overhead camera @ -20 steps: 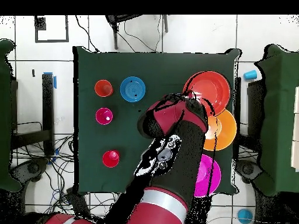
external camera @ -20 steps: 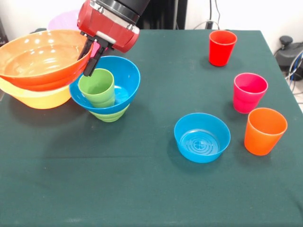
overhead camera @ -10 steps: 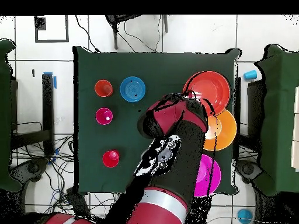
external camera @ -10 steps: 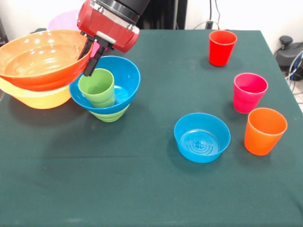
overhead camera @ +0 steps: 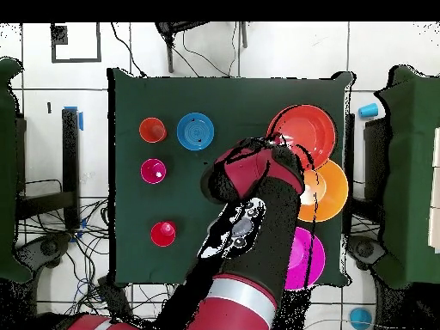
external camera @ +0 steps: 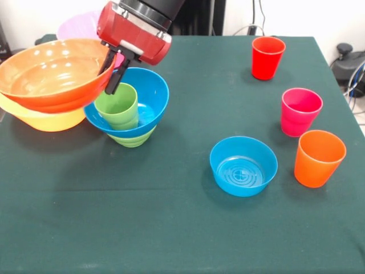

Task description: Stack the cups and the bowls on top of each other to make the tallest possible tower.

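In the front view my gripper (external camera: pixel 109 77) is shut on the right rim of the shallow orange-red bowl (external camera: pixel 48 71), one finger inside it and one outside. That bowl hangs tilted just above the big yellow-orange bowl (external camera: pixel 45 120). Right beside it stands the tower: the wide blue bowl (external camera: pixel 149 91) on the small green bowl (external camera: pixel 132 138), with the light green cup (external camera: pixel 117 107) inside. The small blue bowl (external camera: pixel 243 165), red cup (external camera: pixel 267 57), magenta cup (external camera: pixel 300 111) and orange cup (external camera: pixel 319 158) stand apart at the right. From overhead my arm (overhead camera: pixel 258 215) hides the gripper and tower.
The big pink bowl (external camera: pixel 77 25) sits behind the orange-red one at the table's far left corner. Overhead, the orange-red bowl (overhead camera: pixel 308 133), yellow-orange bowl (overhead camera: pixel 331 193) and pink bowl (overhead camera: pixel 308 258) line the table's right edge. Chairs and cables surround the table.
My gripper has shifted slightly, moving the orange-red bowl with it above the yellow-orange bowl. The other things have not moved.
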